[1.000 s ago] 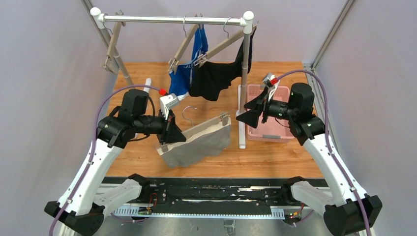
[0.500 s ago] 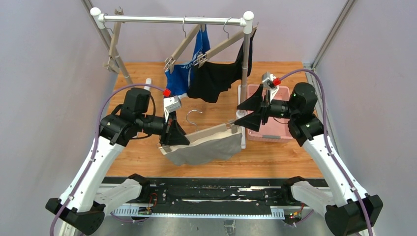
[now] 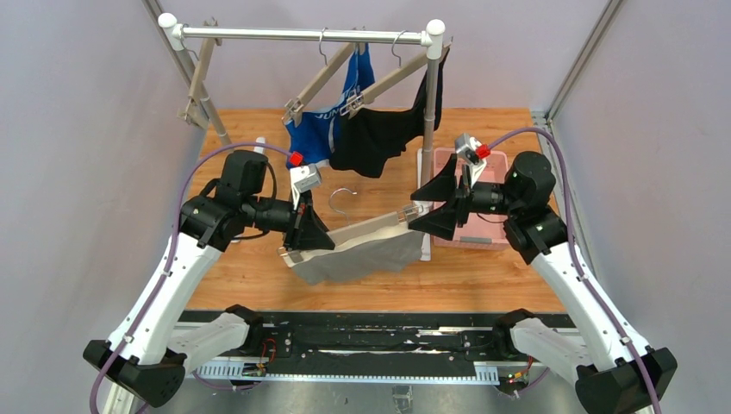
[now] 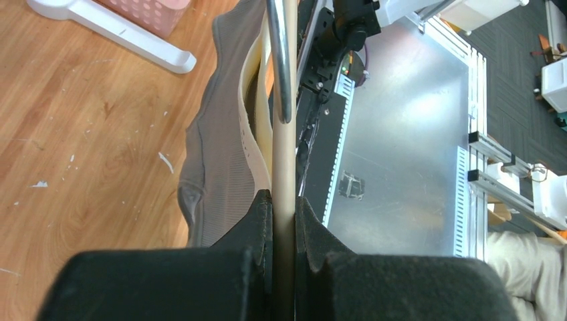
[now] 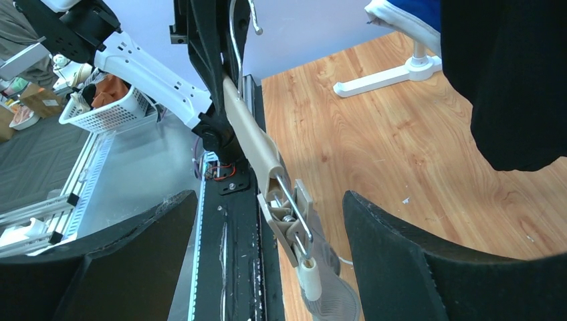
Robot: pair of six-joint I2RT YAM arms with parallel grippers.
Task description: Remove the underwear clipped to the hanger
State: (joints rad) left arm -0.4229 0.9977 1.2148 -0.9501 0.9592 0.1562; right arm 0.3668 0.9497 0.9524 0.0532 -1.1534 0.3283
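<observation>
My left gripper [image 3: 303,244] is shut on the left end of a tan clip hanger [image 3: 366,226] and holds it above the table; its bar [image 4: 283,134] runs between my fingers. Grey briefs [image 3: 366,254] hang from that hanger and show in the left wrist view [image 4: 217,147]. My right gripper [image 3: 424,207] is open, its jaws either side of the hanger's right clip [image 5: 289,217], not touching it. Blue briefs [image 3: 323,129] and black briefs [image 3: 379,138] hang clipped to hangers on the rail [image 3: 302,34].
A pink basket [image 3: 478,228] stands on the table under my right arm. The rack's white upright [image 3: 428,129] and foot [image 4: 114,37] stand beside it. An empty tan hanger [image 3: 196,82] hangs at the rail's left end.
My left gripper has held the hanger with the grey briefs nearly in place. My right gripper has moved left with its jaws open around the hanger's right clip.
</observation>
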